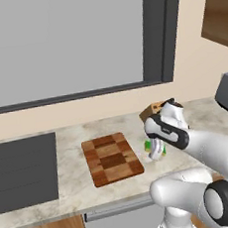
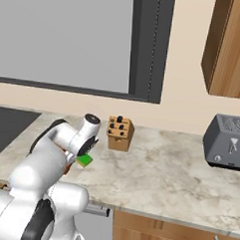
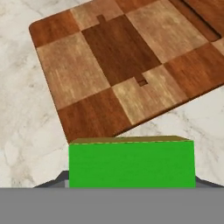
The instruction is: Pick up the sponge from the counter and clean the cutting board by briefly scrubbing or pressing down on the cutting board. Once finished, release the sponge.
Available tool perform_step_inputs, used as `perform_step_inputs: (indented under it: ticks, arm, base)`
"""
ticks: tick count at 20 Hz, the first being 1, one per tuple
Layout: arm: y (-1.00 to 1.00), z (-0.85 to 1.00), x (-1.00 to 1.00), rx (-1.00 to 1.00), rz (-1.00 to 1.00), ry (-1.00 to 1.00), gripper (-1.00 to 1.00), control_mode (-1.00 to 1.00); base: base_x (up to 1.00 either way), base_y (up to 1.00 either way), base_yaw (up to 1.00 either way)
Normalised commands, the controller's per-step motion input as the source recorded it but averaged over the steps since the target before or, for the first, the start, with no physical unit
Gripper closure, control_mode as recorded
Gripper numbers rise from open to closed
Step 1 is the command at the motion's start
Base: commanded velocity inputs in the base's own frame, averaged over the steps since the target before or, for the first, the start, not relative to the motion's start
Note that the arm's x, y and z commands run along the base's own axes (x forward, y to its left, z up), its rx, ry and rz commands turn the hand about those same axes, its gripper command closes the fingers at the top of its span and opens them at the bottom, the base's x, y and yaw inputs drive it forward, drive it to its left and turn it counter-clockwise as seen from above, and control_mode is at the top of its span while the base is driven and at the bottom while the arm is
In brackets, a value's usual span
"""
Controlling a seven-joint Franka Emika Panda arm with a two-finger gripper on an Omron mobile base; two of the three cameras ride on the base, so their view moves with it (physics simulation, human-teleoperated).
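A: On the beige marbled stone counter (image 1: 66, 166), the checkered light-and-dark wooden cutting board (image 1: 112, 158) is seen — where is the sponge?

B: The small bright green sponge (image 3: 131, 165) is pinched in the two-finger gripper (image 1: 157, 150), just beside the board. Carrying is judged under way — it must next be brought over the board and pressed down.

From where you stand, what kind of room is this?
It looks like a home kitchen, computer-rendered. A marbled stone counter sits over wooden cabinets, with a toaster and knife block on it, and a checkered cutting board lies beside a dark cooktop.
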Motion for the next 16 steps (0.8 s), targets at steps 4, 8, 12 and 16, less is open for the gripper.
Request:
perform_step_inputs:
  ticks: [4,8,12,16]
  arm:
    - [-0.54,-0.43,0.25,0.0,-0.05,0.06,1.0,-1.0]
    - [-0.18,-0.37,0.09,0.0,-0.03,0.07,1.0,-1.0]
    - [-0.01,-0.38,0.08,0.0,-0.05,0.03,-1.0,-1.0]
    - [0.0,-0.31,0.07,0.0,-0.07,0.0,-1.0,-1.0]
  base:
    - [0.0,0.0,0.0]
    - [0.0,0.0,0.0]
    - [0.0,0.0,0.0]
    - [0.0,0.0,0.0]
